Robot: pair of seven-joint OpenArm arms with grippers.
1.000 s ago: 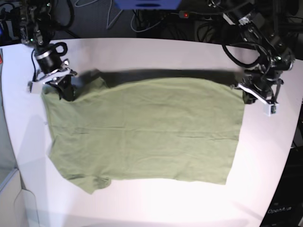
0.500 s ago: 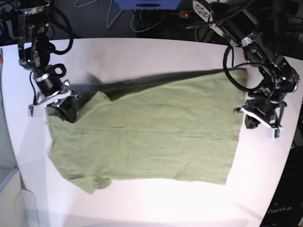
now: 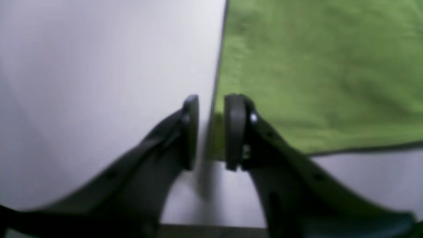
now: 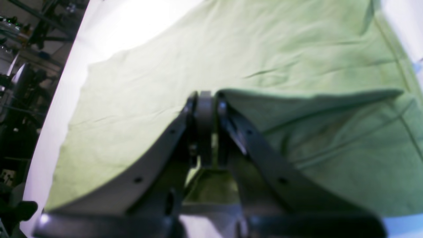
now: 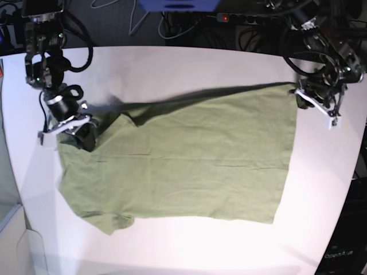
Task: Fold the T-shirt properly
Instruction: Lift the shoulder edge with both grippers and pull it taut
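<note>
At the upper left of the base view, the right tool (image 5: 80, 133) sits on the shoulder corner of the T-shirt (image 5: 183, 160). In the right wrist view its jaws are pressed together on a raised flap of the green cloth, which tents up from the pinch toward the right of that frame, so this tool is pinching the T-shirt. The garment itself lies spread across the middle of the white counter (image 5: 172, 69), sleeve at the lower left, hem running down the right side, mostly flat with light wrinkles.

At the upper right of the base view, the left tool (image 5: 315, 103) stands at the far corner of the hem. In the left wrist view its jaws stand slightly apart, a narrow gap between them, straddling the cloth's edge near its corner. The blur makes it impossible to tell whether any cloth is caught between them; the edge looks flat on the counter, so the likely reading is that this side has no grip.

The step in hand appears to be the first fold: taking the far edge at both corners to bring it over toward the near edge. With only one corner held, the next move calls for the left tool to get a firm hold on the hem corner.

No containers are in view.
</note>
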